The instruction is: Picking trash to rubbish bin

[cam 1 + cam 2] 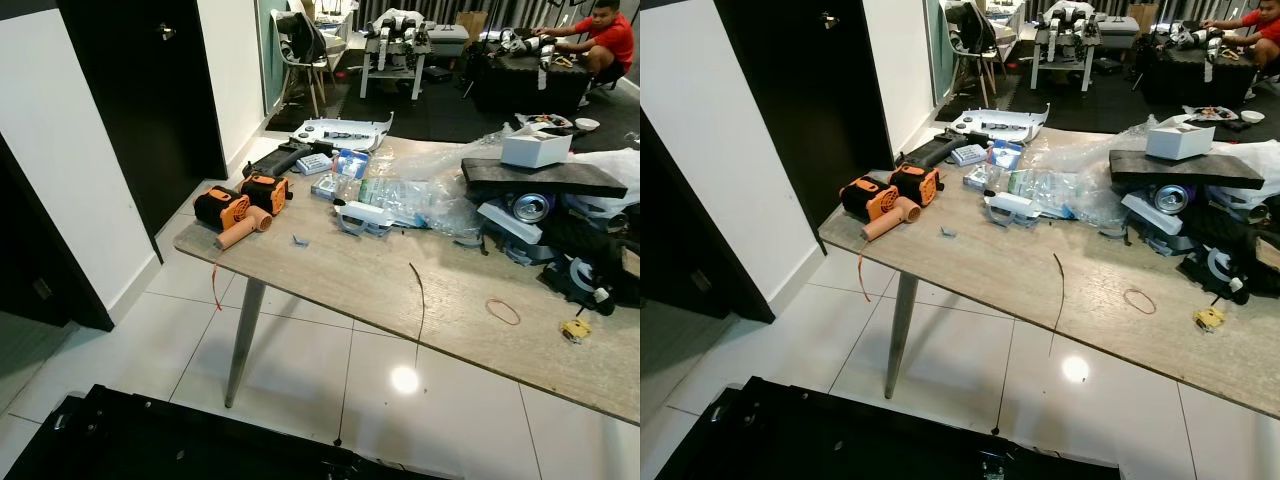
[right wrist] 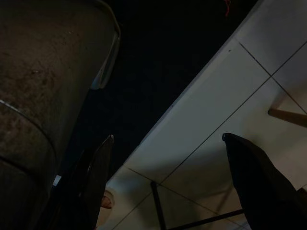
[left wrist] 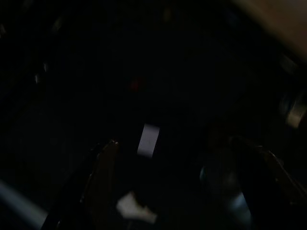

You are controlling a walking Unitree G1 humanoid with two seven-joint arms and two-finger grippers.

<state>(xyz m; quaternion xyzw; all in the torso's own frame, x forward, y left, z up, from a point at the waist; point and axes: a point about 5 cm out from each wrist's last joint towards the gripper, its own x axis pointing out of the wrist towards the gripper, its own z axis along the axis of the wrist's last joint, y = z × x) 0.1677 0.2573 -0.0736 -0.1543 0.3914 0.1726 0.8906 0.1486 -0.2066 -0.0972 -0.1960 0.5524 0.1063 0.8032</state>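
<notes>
A long wooden table (image 1: 360,285) stands ahead, cluttered along its far side. Crumpled clear plastic (image 1: 430,195) lies in the middle of it, over small packets. A drink can (image 1: 530,207) lies on its side among dark gear at the right. A rubber band (image 1: 503,311), a small yellow scrap (image 1: 574,329) and a grey scrap (image 1: 300,240) lie on bare wood. My left gripper (image 3: 175,187) hangs in deep shade, fingers apart. My right gripper (image 2: 168,187) hangs open over white floor tiles, with nothing between its fingers (image 2: 98,182).
Orange-and-black tools (image 1: 243,203) sit at the table's left end, near its one visible leg (image 1: 242,340). A white box (image 1: 536,147) rests on a dark slab. A black door (image 1: 140,100) stands left. A person (image 1: 605,35) sits far back. A grey rounded body (image 2: 38,96) is beside my right gripper.
</notes>
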